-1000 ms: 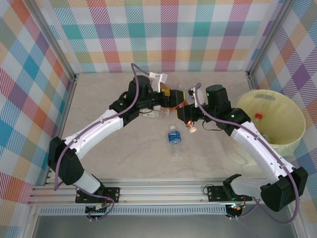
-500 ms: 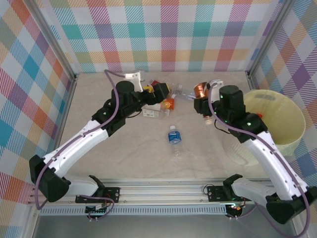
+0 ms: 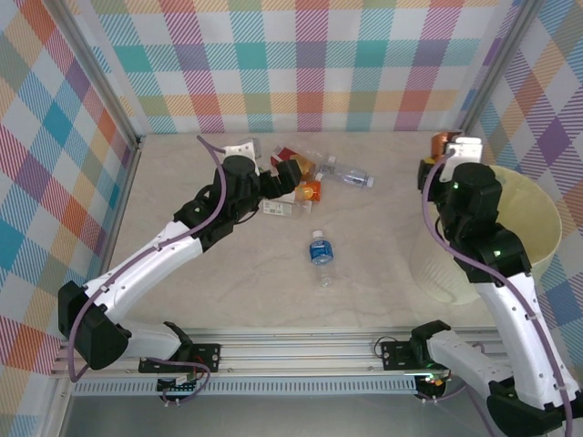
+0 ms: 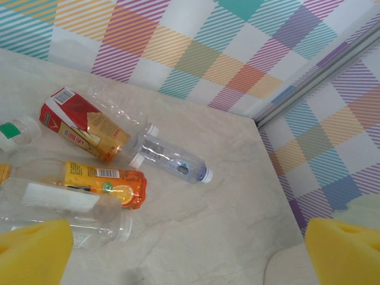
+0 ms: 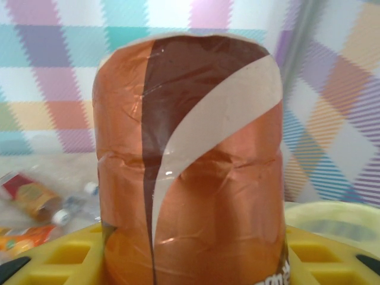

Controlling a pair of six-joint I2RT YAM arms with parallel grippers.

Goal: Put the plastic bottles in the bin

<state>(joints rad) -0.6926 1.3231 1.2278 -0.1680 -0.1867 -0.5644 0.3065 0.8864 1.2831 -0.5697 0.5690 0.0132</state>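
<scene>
Top external view: the left gripper has drawn back a little over the pile. Its jaws are spread wide and empty, the remaining plastic bottles lie just ahead of its fingertips, and a blue-labelled bottle is well below it in the picture. Over the last second the right gripper, clenched on a brown-labelled bottle, has swung away from that pile and now hangs at the bin, whose rim is just beside it. A release slightly further over should drop the bottle in.

White arms with black joints, purple cables — yellow tool pads
</scene>
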